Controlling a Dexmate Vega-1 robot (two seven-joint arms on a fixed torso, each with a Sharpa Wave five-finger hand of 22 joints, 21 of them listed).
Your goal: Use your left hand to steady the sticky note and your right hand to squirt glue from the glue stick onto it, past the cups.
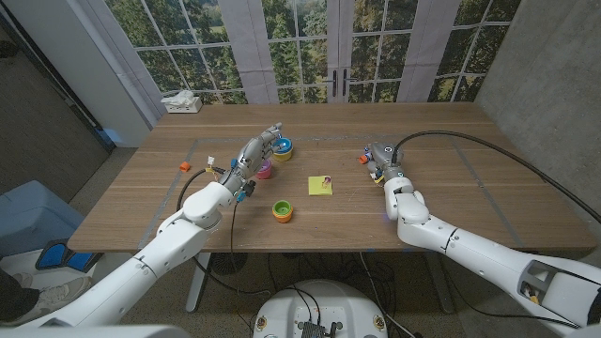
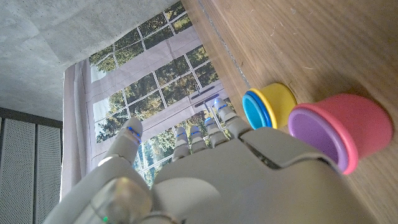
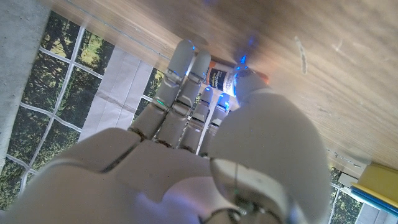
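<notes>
The square yellow paper sticky note (image 1: 320, 186) lies on the wooden table (image 1: 451, 169), right of the pink-and-purple plastic cup (image 1: 266, 169). The left hand (image 1: 255, 153) hovers over that cup, fingers spread, holding nothing. The right hand (image 1: 380, 161), right of the note, curls its fingers around the orange-capped glue stick (image 3: 219, 77)

Yellow sticky note (image 1: 320, 186) lies flat mid-table, among cups (image 1: 282, 210).

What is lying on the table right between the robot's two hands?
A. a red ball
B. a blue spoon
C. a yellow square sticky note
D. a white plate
C: in the head view the yellow square sticky note lies on the wooden table, between the left hand and the right hand, with a small green-and-orange cup nearby.
</notes>
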